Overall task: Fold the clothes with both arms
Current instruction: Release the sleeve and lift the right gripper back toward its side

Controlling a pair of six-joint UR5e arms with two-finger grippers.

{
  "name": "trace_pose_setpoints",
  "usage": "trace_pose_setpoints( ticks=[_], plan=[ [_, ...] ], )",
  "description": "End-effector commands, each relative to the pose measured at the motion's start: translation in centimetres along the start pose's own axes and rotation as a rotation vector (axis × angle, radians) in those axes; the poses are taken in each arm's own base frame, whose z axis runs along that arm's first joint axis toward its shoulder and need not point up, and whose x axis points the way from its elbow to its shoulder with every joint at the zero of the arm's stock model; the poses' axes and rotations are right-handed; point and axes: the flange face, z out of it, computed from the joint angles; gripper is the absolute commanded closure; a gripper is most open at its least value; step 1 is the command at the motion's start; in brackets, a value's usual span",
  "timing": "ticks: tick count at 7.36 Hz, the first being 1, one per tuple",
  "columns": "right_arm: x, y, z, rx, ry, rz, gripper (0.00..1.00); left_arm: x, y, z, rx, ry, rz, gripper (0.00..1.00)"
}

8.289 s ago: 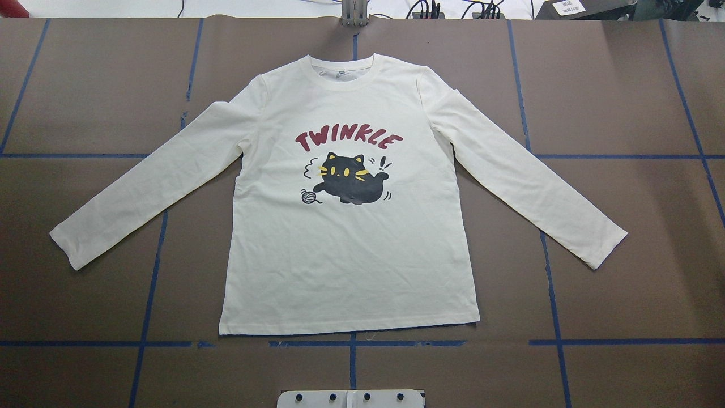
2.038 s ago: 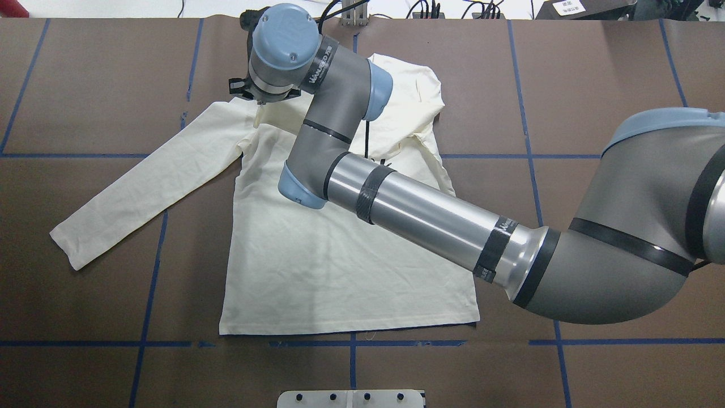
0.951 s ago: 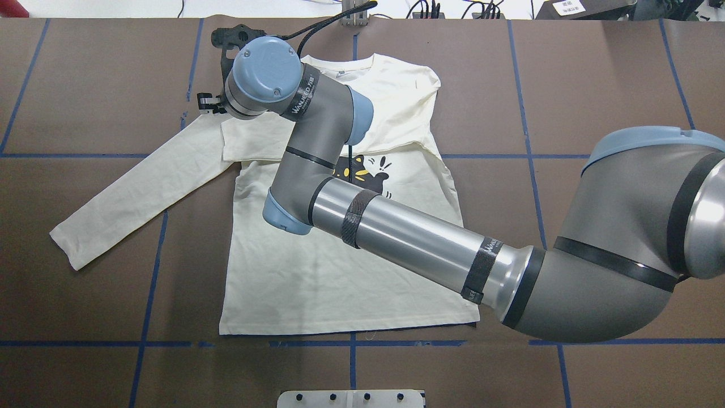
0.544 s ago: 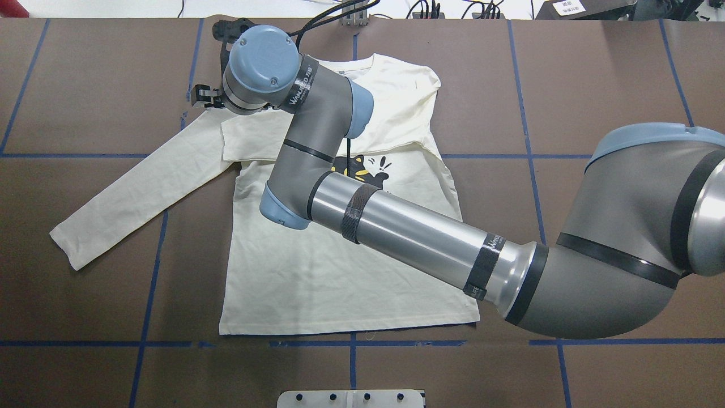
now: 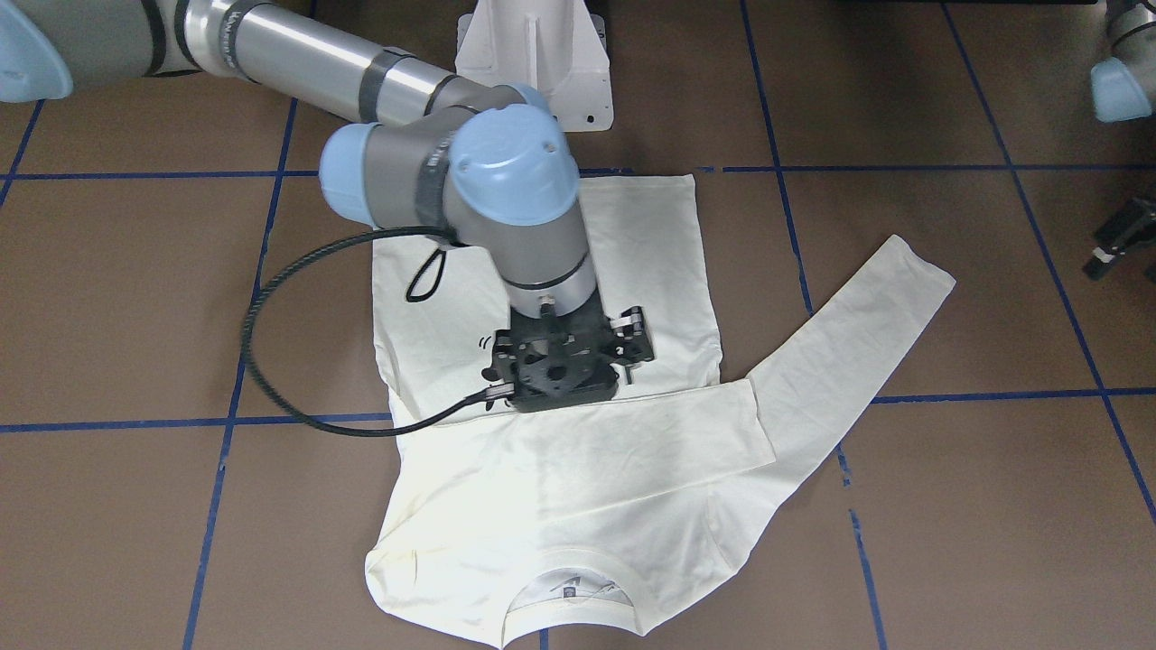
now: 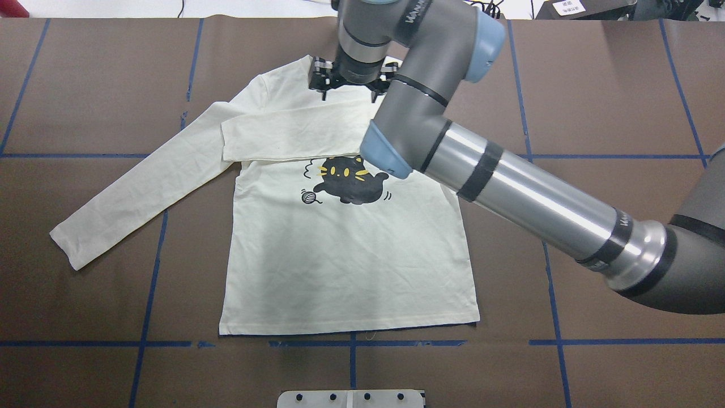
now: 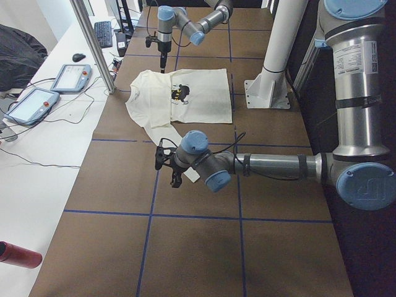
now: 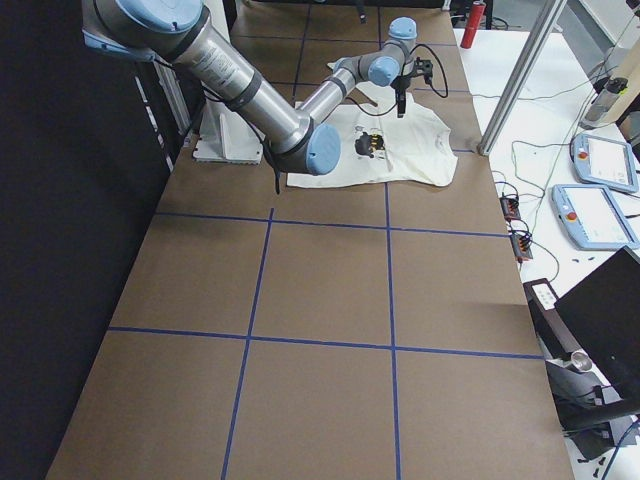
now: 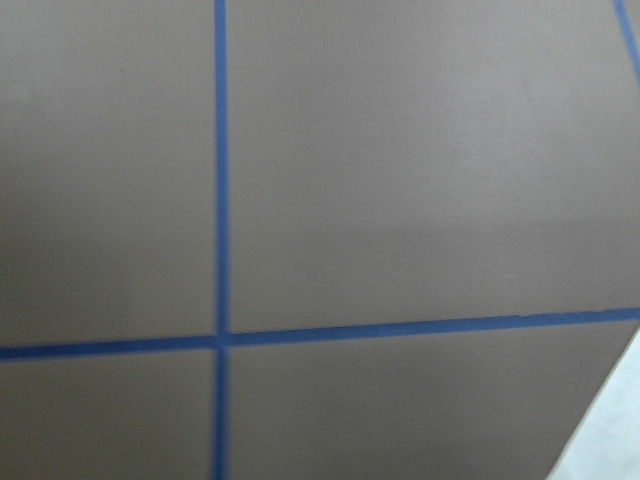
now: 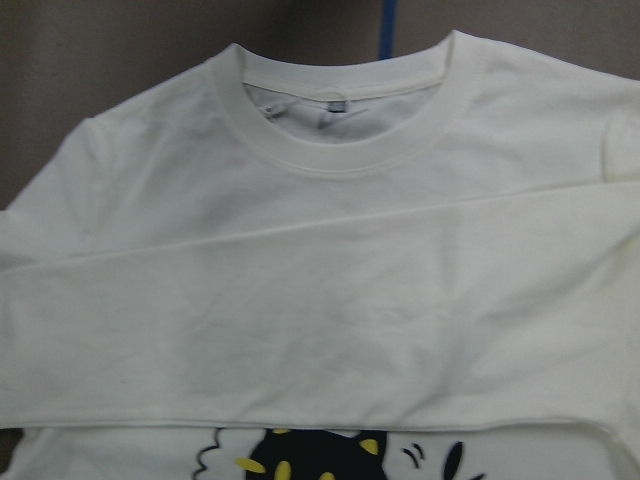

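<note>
Near edge of the counter point(image 6: 595, 85) first: shirt point(image 6: 340, 255) lies flat, print side up, hem toward the near edge, about midway between the left and right edges. Spread sleeve point(image 6: 141, 192) is not folded and slants out toward the left edge. Left gripper point(image 5: 1113, 242) hangs near its cuff, clear of the cloth; its jaws are apart. Further in, cat print point(image 6: 348, 184) shows mid-chest. Just beyond it, folded sleeve point(image 6: 289, 136) lies straight across the chest, cuff at the opposite shoulder. Toward the far edge, right gripper point(image 6: 349, 90) hovers over the collar point(image 10: 345, 130), jaws look apart, nothing held. Progress looks early: one sleeve of two is in. Left to do: the spread sleeve, probably the left arm's job, then the body folds.
</note>
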Motion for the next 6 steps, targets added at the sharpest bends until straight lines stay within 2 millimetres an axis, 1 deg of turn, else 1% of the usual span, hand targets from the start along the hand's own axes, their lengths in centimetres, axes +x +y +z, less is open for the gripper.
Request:
trace_pose_setpoints(
  ticks=[1, 2, 3, 4, 5, 6],
  plan=[
    [13.2, 4.1, -0.8, -0.081, 0.071, -0.004, 0.0, 5.8, 5.9, 2.4, -0.015, -0.024, -0.111, 0.0],
    [17.2, 5.1, -0.6, -0.114, 0.087, -0.021, 0.0, 8.2, 7.8, 4.4, 0.0, -0.113, -0.117, 0.0],
    [19.8, 5.9, -0.2, -0.129, 0.103, -0.026, 0.0, 9.5, 9.0, 5.2, -0.005, -0.159, -0.112, 0.0],
    [20.9, 6.6, -0.2, -0.133, 0.105, -0.027, 0.0, 9.3, 9.8, 6.1, -0.018, -0.176, -0.136, 0.0],
    [21.2, 7.0, -0.3, -0.135, 0.098, -0.029, 0.0, 9.2, 10.6, 7.4, -0.001, -0.201, -0.165, 0.0],
    [21.1, 7.2, -0.6, -0.135, 0.089, -0.032, 0.0, 8.8, 11.1, 9.5, -0.001, -0.227, -0.177, 0.01]
  ],
)
